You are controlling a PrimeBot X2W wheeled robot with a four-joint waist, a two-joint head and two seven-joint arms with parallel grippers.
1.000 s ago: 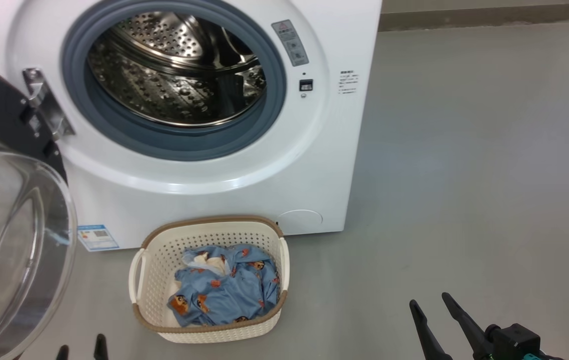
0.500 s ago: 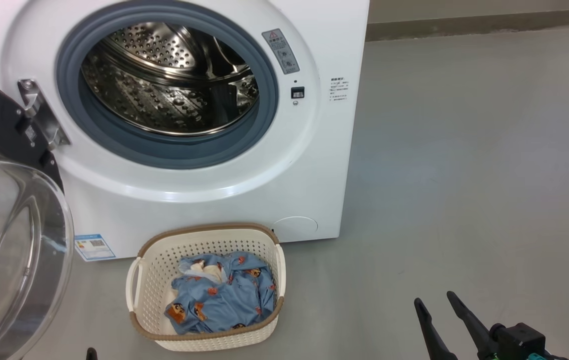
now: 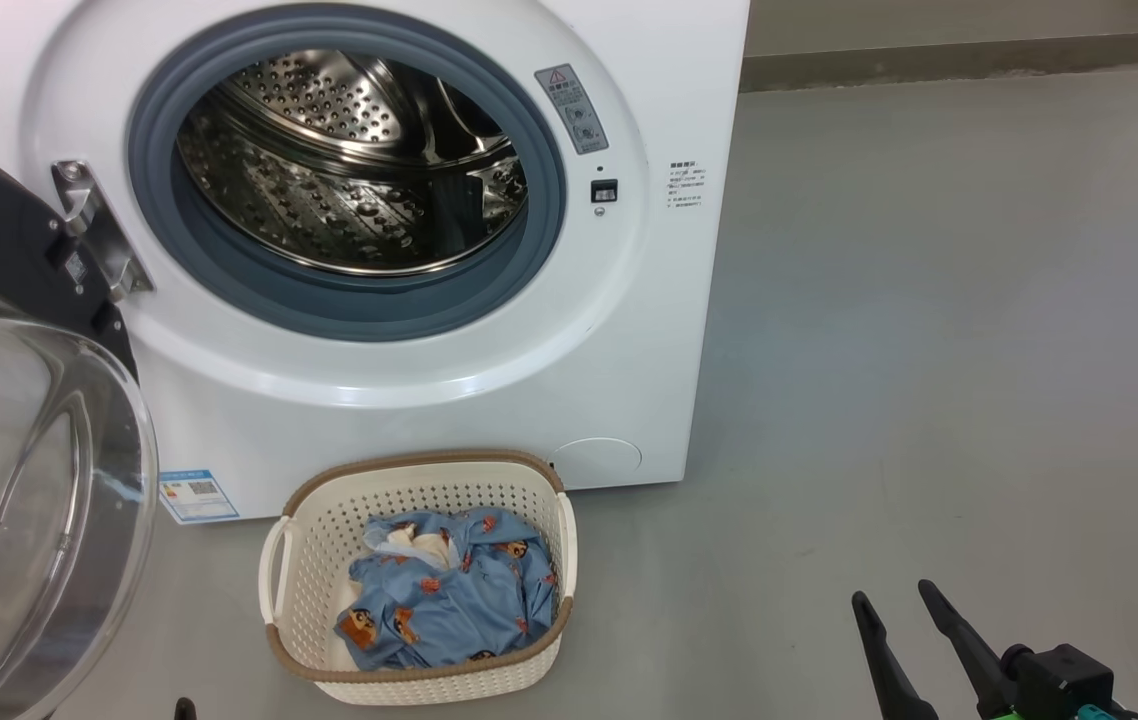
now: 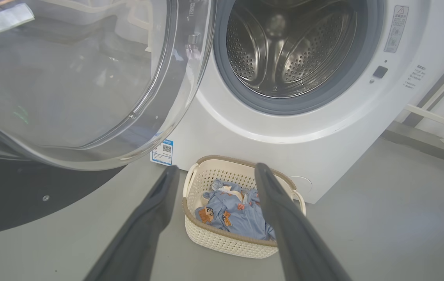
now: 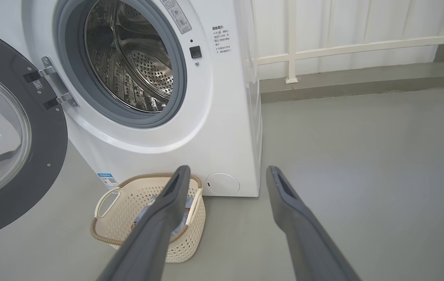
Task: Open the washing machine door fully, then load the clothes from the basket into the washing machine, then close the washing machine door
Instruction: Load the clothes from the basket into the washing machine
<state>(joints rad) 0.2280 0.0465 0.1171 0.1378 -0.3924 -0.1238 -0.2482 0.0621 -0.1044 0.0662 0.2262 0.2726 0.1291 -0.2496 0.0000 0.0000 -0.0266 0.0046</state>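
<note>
One big white washing machine (image 3: 449, 390) stands on the smooth grey floor (image 3: 929, 350). Its one round washing machine door (image 3: 29, 480) is wide open on the left, with a black rim and a clear glass bowl. The shiny steel drum (image 3: 349, 170) has many little holes. One holey cream basket (image 3: 419, 685) with two handles sits just in front of the machine. One crumpled piece of blue clothes (image 3: 449, 600) lies inside it. The left gripper (image 4: 217, 167) and right gripper (image 5: 228, 168) each spread two long dark fingers wide and hold nothing.
</note>
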